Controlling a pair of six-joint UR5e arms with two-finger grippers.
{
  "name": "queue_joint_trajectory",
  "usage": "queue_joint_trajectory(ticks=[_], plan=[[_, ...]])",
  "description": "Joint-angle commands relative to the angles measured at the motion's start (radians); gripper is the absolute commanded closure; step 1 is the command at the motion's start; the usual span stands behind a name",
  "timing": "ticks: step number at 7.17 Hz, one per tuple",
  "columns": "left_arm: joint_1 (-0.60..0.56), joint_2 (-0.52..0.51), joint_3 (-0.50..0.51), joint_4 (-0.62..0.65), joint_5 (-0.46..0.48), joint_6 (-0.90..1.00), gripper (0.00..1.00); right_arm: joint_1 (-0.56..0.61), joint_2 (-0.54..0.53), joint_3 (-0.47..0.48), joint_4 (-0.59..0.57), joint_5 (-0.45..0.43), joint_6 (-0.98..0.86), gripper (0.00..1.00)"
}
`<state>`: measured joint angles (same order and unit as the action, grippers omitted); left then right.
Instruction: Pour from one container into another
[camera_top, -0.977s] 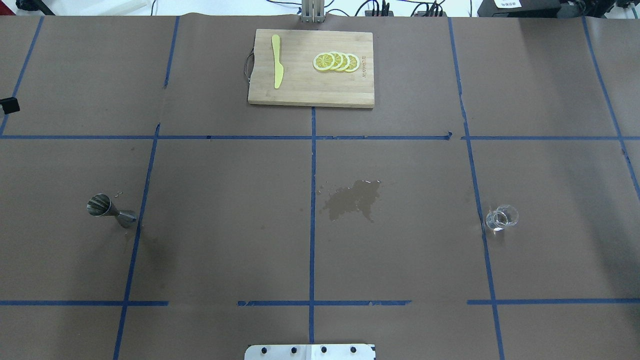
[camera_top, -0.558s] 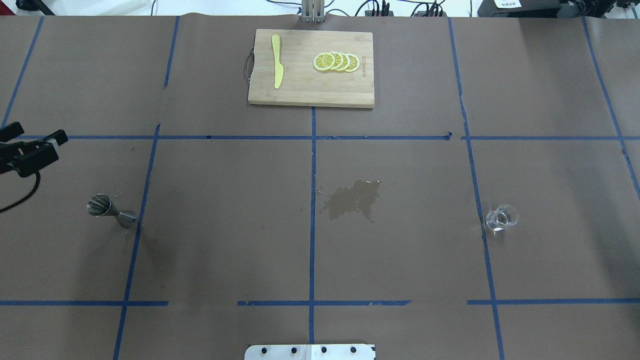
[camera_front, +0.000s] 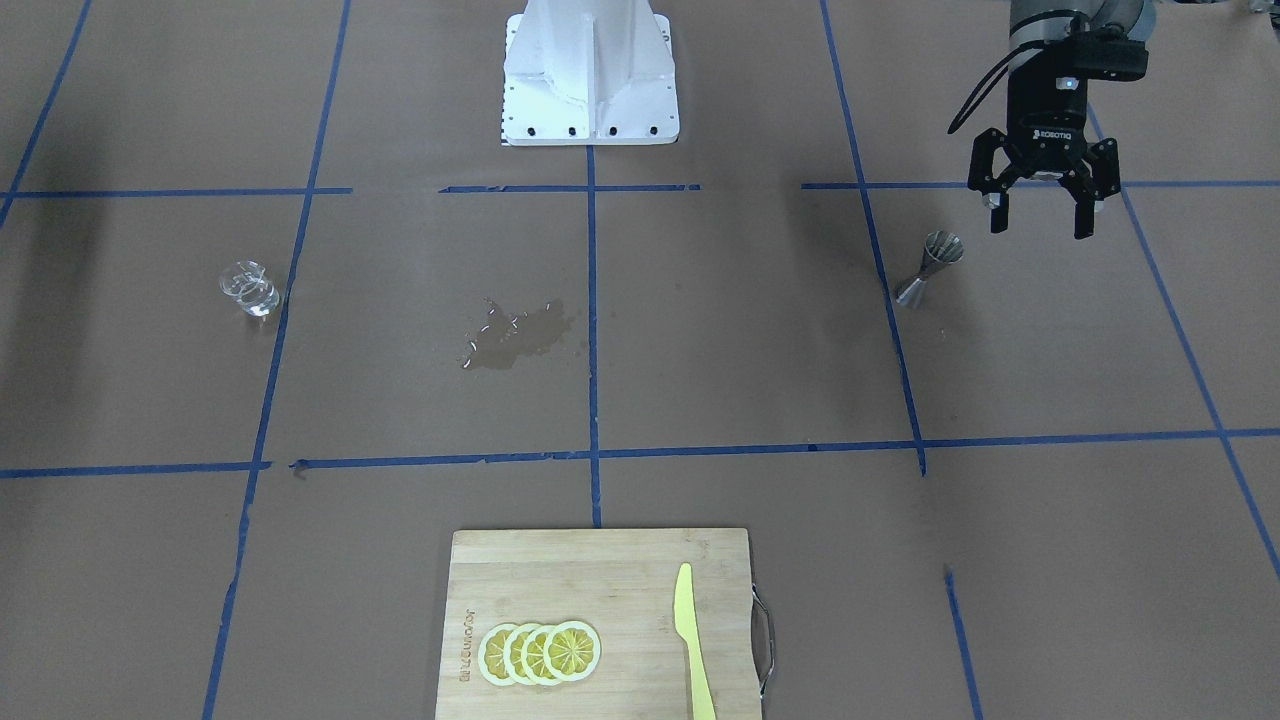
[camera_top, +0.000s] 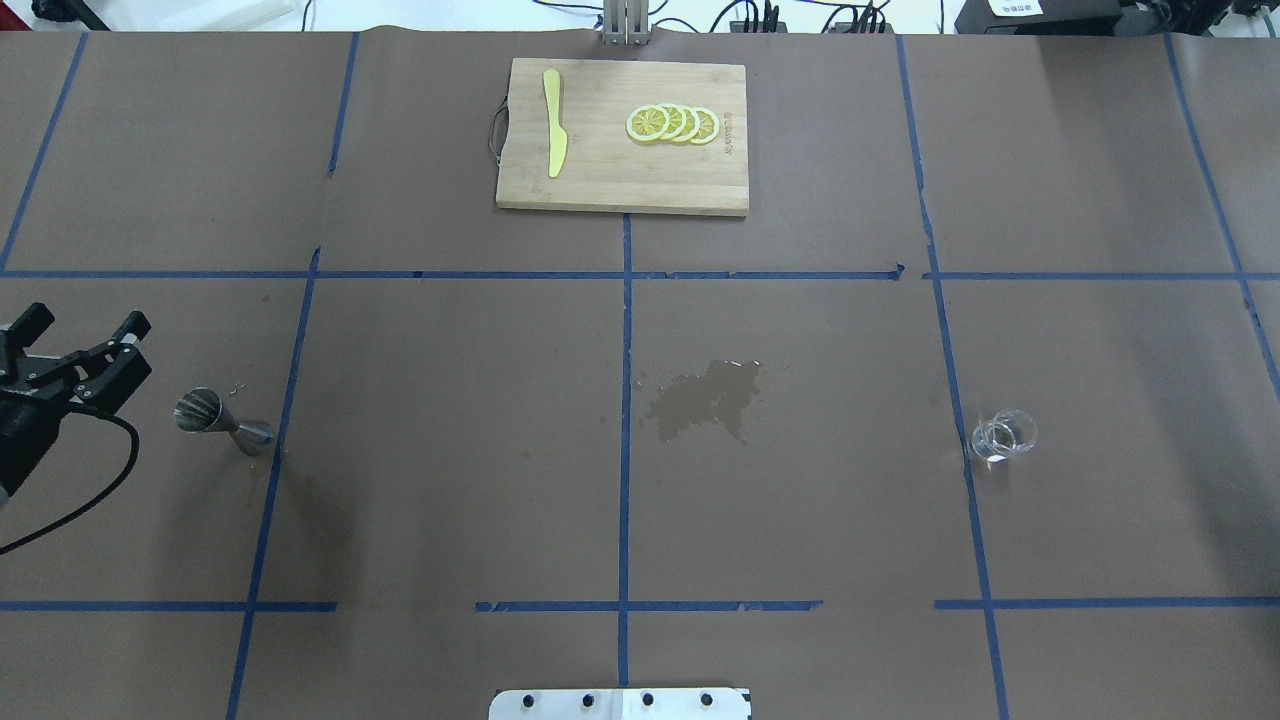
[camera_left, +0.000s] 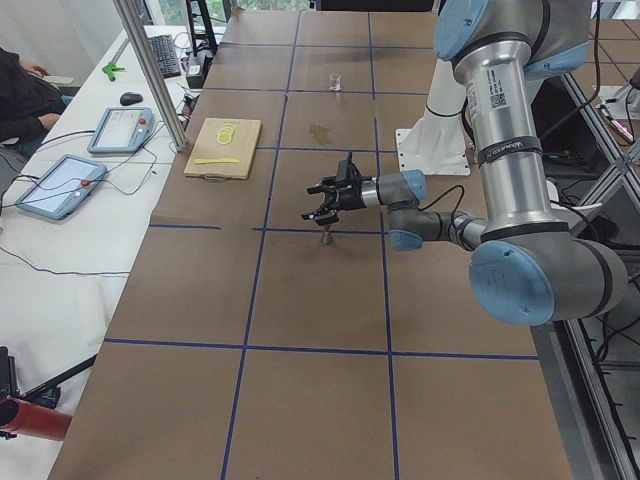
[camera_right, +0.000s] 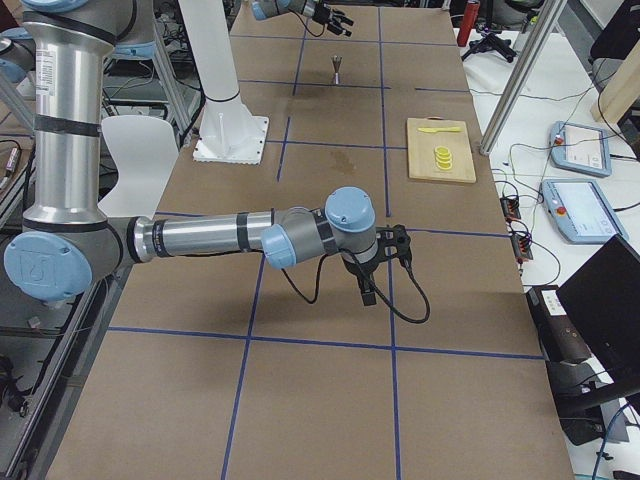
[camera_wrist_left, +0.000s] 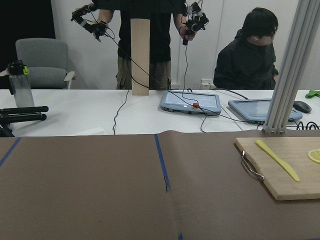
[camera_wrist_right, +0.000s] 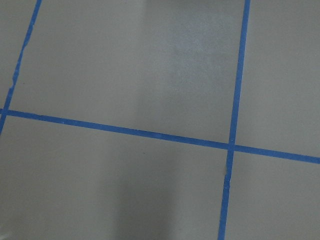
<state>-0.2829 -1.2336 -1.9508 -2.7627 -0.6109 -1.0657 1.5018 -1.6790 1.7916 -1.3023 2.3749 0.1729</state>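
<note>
Evidently poised with the left end effector (camera_front: 1038, 228) released near the upright jigger (camera_front: 928, 268) on the left part of the desk (camera_front: 700, 400), likely to grasp it.

Brown table (camera_top: 450, 450), blue tape grid (camera_top: 623, 500); white bench (camera_wrist_left: 100, 117) beyond, grey chair (camera_wrist_left: 41, 60), white wall (camera_wrist_left: 75, 55), aluminium post (camera_wrist_left: 287, 65).

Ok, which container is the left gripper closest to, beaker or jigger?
The steel jigger: it stands just beside the open left gripper, untouched; the glass beaker sits far across the table on the robot's right.
</note>
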Motion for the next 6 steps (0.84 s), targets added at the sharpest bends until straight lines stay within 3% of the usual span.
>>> queue_joint_trajectory(ticks=[1,6], plan=[[0.071,-0.091,0.099,-0.006,0.072,-0.002,0.00,0.000,-0.004,0.002,0.000,0.000,0.000,0.00],[0.169,-0.147,0.232,-0.110,0.190,0.001,0.00,0.000,-0.005,0.002,0.000,0.000,0.000,0.00]])
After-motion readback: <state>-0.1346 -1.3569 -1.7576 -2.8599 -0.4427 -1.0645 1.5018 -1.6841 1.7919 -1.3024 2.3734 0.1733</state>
